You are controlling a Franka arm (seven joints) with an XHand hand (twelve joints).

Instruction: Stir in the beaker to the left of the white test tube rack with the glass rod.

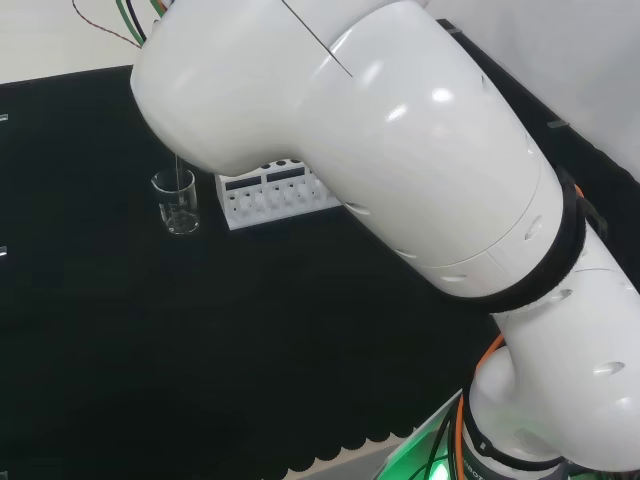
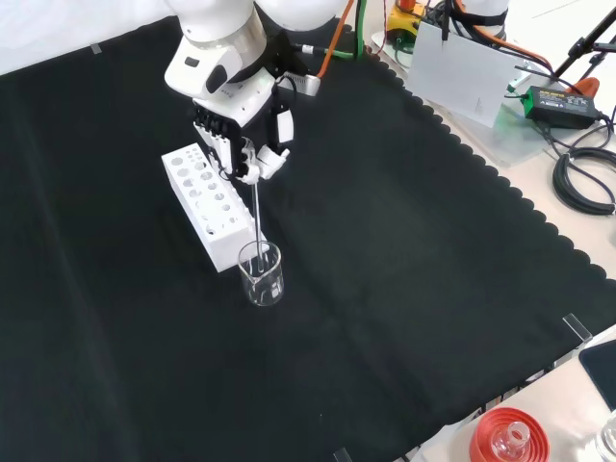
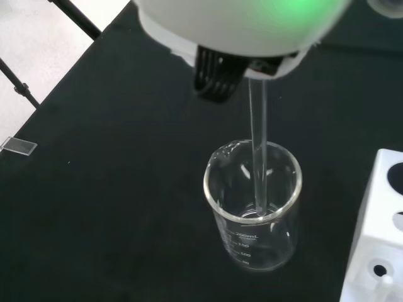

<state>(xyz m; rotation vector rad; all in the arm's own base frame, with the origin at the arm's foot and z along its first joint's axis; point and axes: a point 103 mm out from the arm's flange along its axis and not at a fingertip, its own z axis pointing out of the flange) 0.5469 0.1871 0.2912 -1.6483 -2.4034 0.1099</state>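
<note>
Pinched between the curled fingers of the hand [image 2: 241, 144], the glass rod [image 2: 258, 217] is held nearly upright, its lower end inside the beaker [image 2: 261, 274], just near of the white test tube rack [image 2: 207, 202] in the front view

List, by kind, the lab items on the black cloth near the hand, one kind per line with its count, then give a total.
Beaker: 1
Glass rod, held in the hand and dipping into the beaker: 1
White rack: 1
Total: 3
</note>
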